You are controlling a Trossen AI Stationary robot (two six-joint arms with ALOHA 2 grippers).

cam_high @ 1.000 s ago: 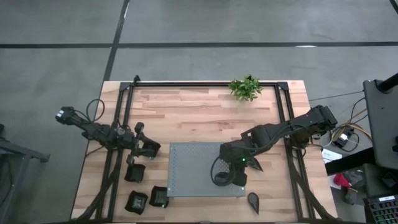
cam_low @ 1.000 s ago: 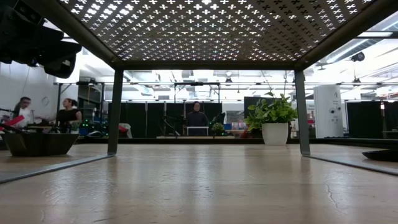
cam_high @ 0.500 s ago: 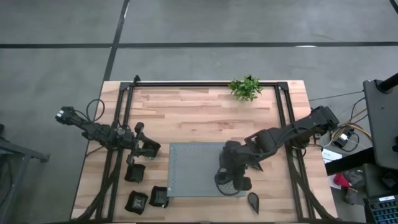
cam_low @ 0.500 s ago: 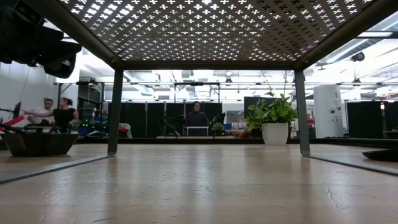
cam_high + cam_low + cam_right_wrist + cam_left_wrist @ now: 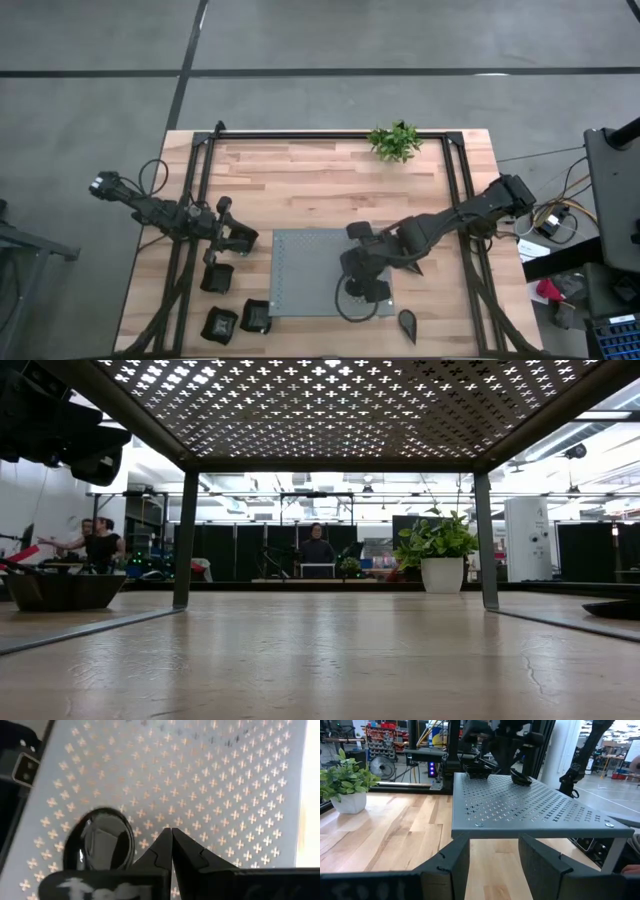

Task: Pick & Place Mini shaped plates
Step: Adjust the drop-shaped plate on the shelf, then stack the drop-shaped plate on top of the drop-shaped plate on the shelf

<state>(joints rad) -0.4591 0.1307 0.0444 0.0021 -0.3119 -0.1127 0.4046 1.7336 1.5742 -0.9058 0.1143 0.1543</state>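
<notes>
Jaws pressed together on right gripper [image 5: 171, 836] beside teardrop plate [image 5: 102, 840]; left gripper [image 5: 494, 856] spread.

Light wooden plank table [image 5: 300, 180] carries a black metal frame [image 5: 330, 135], small green potted plant [image 5: 395, 141] at far edge, grey perforated metal stand [image 5: 310, 270], four small black square dishes [image 5: 220, 325] near left, two black teardrop dishes [image 5: 407, 322] near right

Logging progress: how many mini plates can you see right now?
8 mini plates: four on the table left of the grey mat, two on it by the right gripper, two teardrops off its right side. The right arm may hide more.
</notes>
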